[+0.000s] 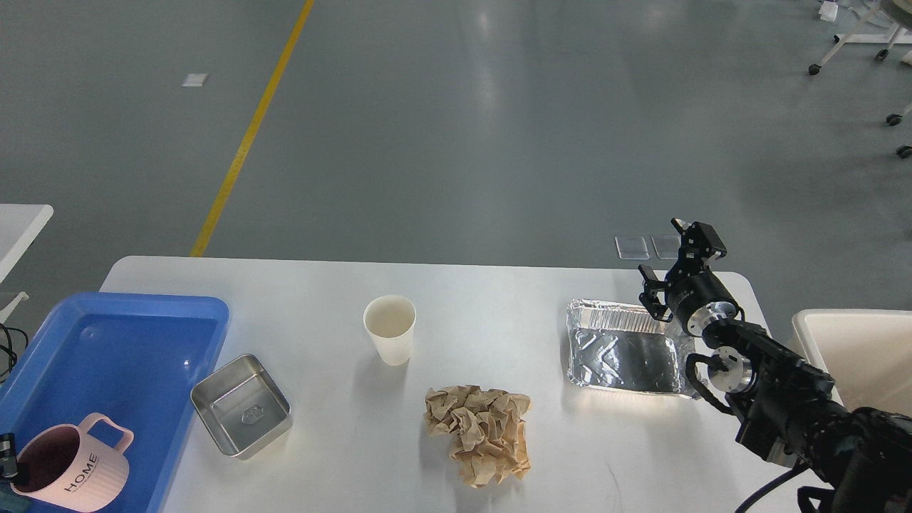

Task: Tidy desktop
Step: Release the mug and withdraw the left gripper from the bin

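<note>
Filling the lower half of the head view, wide and white with rounded far corners: the desktop [499, 306], set on a grey floor crossed by a yellow line [249, 128]. At the near left edge, overhanging slightly, a blue plastic tray [135, 342], with a pink ribbed mug [71, 467] marked "HOME" held tilted over its near corner by the left gripper, handle turned to the far right. At the right, entering from the near corner and reaching toward the far edge, the black right arm [776, 399]. Beneath its forward section, a shiny foil tray [623, 349], rectangular, empty, its right rim partly hidden by the arm. Near centre, a crumpled wad of brown paper [481, 434], lying loose and well apart from the foil tray. Just beside the blue tray's right wall, a small square steel dish [242, 406], turned at an angle. Toward the far middle, upright and alone, a white paper cup [390, 328]. Raised above the far right corner of the foil tray, the right gripper [670, 260], fingers spread apart and apparently holding nothing, though the dark end-on angle leaves that less than certain. Off the table at right, the corner of a cream bin [855, 349].
</note>
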Robot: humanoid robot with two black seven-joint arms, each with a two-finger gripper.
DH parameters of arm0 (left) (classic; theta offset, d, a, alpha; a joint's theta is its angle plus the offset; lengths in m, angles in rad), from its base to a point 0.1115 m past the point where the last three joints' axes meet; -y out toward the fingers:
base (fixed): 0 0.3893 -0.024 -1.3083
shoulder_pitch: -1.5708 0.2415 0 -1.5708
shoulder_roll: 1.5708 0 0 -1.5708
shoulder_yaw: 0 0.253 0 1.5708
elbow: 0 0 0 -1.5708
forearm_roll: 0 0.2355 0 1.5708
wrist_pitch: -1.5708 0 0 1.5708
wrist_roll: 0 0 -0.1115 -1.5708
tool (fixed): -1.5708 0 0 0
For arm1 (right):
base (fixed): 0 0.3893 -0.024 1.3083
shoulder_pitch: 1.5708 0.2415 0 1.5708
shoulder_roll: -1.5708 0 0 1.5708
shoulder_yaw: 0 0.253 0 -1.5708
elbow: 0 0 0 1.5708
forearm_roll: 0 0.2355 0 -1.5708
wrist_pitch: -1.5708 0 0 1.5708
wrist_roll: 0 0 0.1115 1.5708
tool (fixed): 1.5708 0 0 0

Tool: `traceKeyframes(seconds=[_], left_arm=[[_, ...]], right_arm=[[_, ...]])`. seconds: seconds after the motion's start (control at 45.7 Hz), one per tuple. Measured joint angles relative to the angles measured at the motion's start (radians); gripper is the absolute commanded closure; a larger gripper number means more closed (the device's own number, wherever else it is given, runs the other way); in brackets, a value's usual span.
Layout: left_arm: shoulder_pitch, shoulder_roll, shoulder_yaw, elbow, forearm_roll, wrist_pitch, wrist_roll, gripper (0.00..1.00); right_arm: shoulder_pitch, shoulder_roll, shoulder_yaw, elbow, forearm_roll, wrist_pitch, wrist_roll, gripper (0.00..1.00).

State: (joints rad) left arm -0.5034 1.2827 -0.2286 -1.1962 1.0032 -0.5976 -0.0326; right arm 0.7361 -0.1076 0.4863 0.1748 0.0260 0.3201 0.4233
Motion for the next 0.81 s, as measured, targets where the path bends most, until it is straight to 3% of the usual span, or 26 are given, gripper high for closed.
traceKeyframes(seconds=[0.394,0.482,0.547,0.679,0.81], left_arm=[[0.0,-0.025,0.0,0.009,-0.002,0.003,-0.004,0.5],[-0.001,-0.025,-0.004,0.009,-0.007,-0.004,-0.007,0.28],[-0.003,-0.023,-0.011,0.009,-0.012,-0.01,-0.013,0.18],[-0.019,-0.007,-0.035,0.008,-0.03,-0.031,-0.056,0.09],[-0.033,0.033,-0.111,0.007,-0.049,-0.119,-0.096,0.03]], right_arm=[[-0.007,0.002,0.0,0.002,0.0,0.0,0.0,0.0],[-0.007,0.001,0.0,0.002,0.0,0.0,0.0,0.0],[-0.009,0.001,0.0,0.002,0.0,0.0,0.0,0.0],[-0.012,0.0,0.0,0.002,0.0,0.0,0.0,0.0],[-0.008,0.0,0.0,0.002,0.0,0.0,0.0,0.0]])
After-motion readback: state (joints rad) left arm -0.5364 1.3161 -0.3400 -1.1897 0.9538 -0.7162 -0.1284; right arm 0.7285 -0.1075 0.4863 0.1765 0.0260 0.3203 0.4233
